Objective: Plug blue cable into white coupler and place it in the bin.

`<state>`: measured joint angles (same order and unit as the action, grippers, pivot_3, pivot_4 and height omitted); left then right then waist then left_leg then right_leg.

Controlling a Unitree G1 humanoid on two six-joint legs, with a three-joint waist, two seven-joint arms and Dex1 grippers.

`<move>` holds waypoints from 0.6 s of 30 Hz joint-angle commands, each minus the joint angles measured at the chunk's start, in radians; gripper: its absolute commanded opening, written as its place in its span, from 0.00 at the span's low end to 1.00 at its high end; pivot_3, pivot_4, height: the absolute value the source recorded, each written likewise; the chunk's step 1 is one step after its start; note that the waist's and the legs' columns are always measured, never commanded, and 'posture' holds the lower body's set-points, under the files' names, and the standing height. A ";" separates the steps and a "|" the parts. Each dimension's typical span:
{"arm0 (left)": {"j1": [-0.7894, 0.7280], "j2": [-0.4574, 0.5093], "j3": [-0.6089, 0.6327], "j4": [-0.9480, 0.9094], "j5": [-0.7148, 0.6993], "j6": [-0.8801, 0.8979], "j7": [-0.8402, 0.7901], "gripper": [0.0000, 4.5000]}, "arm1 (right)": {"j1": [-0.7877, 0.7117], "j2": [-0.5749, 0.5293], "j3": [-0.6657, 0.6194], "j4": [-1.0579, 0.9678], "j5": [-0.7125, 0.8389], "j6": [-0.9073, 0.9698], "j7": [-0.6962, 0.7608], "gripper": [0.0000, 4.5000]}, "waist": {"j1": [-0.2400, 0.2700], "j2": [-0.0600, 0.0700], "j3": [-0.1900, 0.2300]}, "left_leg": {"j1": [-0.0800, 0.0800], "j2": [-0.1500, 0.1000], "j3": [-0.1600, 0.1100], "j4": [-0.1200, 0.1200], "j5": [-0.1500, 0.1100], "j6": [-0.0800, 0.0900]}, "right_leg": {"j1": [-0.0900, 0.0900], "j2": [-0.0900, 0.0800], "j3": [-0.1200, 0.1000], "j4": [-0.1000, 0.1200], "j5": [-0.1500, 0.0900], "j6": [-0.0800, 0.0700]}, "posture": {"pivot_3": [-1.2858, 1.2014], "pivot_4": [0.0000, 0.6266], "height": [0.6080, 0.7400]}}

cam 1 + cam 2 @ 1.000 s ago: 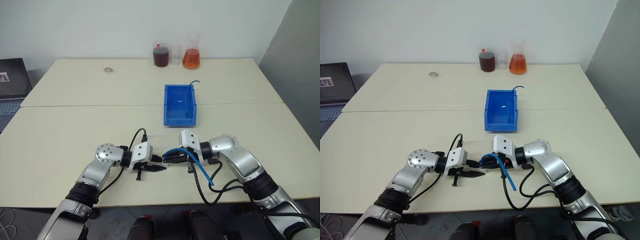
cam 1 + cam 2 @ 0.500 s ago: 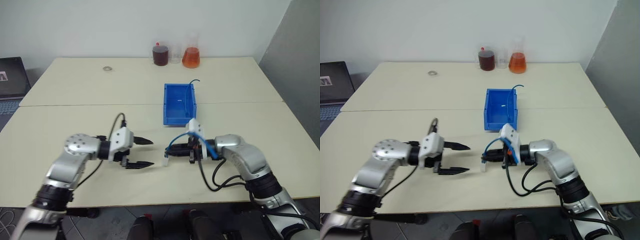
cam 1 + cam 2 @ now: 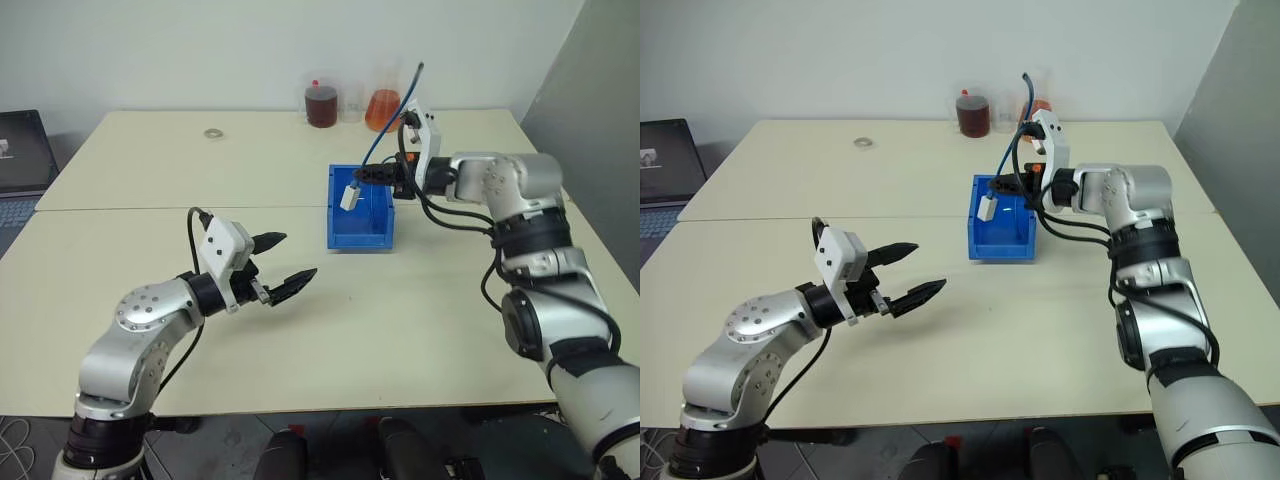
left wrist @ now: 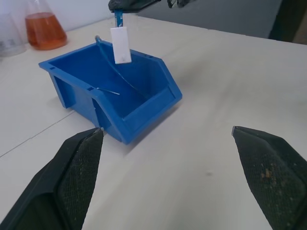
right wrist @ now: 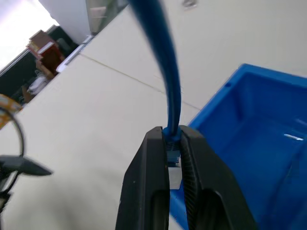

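right tool pinching thin light-blue cord | small white boxy coupler hanging plugged on, just above bright-blue plastic bin | left tool wide open, holding nothing, farther away

Even, diffuse overhead light keeps the scene bright, with no hard glare on the cream table. Soft, faint shadows sit under the bin, toward six o'clock. Head views are sharp throughout. In the right wrist view the blue cable is blurred at twelve o'clock, and a window washes out white at ten o'clock.
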<state>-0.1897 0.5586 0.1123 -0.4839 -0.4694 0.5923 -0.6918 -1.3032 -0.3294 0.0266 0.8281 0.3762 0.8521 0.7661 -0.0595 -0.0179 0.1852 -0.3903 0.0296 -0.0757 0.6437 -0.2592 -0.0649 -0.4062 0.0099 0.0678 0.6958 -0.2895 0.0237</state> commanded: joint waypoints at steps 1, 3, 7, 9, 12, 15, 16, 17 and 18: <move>0.030 -0.011 0.020 -0.081 -0.015 0.018 0.059 1.00 | -0.073 0.017 0.011 0.202 -0.073 -0.152 0.060 0.02 | 0.000 0.000 0.000 | -0.002 0.000 0.000 0.000 0.000 0.000 | -0.001 0.000 0.000 0.000 0.000 0.000 | 0.52 0.24 1.00; 0.055 -0.015 0.027 -0.103 -0.017 0.022 0.079 1.00 | -0.098 0.030 0.007 0.283 -0.105 -0.199 0.062 0.10 | 0.000 0.000 0.000 | -0.004 0.000 0.000 0.000 0.000 0.000 | -0.002 -0.001 0.000 0.000 0.000 0.000 | 0.52 0.24 1.00; 0.100 -0.011 0.043 -0.132 -0.025 0.025 0.100 1.00 | -0.130 0.055 -0.016 0.381 -0.148 -0.278 0.050 0.36 | 0.000 0.000 0.000 | -0.006 -0.001 0.001 0.001 0.000 0.000 | -0.004 -0.002 0.000 0.000 0.000 0.000 | 0.52 0.24 1.00; 0.110 -0.009 0.045 -0.138 -0.028 0.024 0.105 1.00 | -0.140 0.060 -0.022 0.404 -0.162 -0.299 0.049 0.46 | 0.000 0.000 0.000 | -0.005 -0.001 0.001 0.001 0.000 0.000 | -0.004 -0.002 0.000 0.000 0.000 0.000 | 0.52 0.24 1.00; 0.111 -0.010 0.041 -0.139 -0.028 0.024 0.112 1.00 | -0.150 0.063 -0.039 0.421 -0.175 -0.317 0.046 0.63 | 0.001 0.000 0.000 | -0.005 -0.001 0.000 0.001 0.000 0.000 | -0.004 -0.002 0.000 0.001 0.000 0.000 | 0.52 0.24 1.00; 0.110 -0.008 0.033 -0.139 -0.034 0.025 0.116 1.00 | -0.160 0.060 -0.048 0.424 -0.183 -0.323 0.059 0.80 | 0.001 0.000 0.000 | -0.005 -0.001 0.000 0.001 0.000 0.000 | -0.004 -0.002 0.000 0.001 0.000 0.000 | 0.52 0.24 1.00; 0.109 -0.006 0.030 -0.138 -0.036 0.024 0.115 1.00 | -0.163 0.058 -0.051 0.422 -0.188 -0.325 0.060 0.87 | 0.001 0.000 0.000 | -0.006 -0.001 0.000 0.001 0.000 0.000 | -0.004 -0.002 0.000 0.000 0.000 0.000 | 0.52 0.24 1.00; 0.110 -0.005 0.028 -0.136 -0.036 0.023 0.114 1.00 | -0.164 0.055 -0.055 0.420 -0.190 -0.325 0.060 0.90 | 0.002 0.000 0.000 | -0.006 -0.001 0.000 0.001 0.000 0.000 | -0.004 -0.002 0.000 0.001 0.000 0.000 | 0.52 0.24 1.00; 0.109 -0.003 0.027 -0.134 -0.037 0.022 0.112 1.00 | -0.167 0.051 -0.063 0.419 -0.190 -0.326 0.054 0.98 | 0.001 0.000 0.000 | -0.005 -0.001 0.000 0.001 0.000 0.000 | -0.004 -0.002 0.000 0.001 0.000 0.000 | 0.52 0.24 1.00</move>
<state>-0.0806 0.5464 0.1255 -0.5843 -0.4932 0.6247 -0.5789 -1.4257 -0.2653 -0.0059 1.2593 0.1819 0.5456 0.8101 -0.0580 -0.0178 0.1852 -0.3957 0.0285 -0.0753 0.6450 -0.2590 -0.0653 -0.4103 0.0080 0.0673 0.6964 -0.2894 0.0236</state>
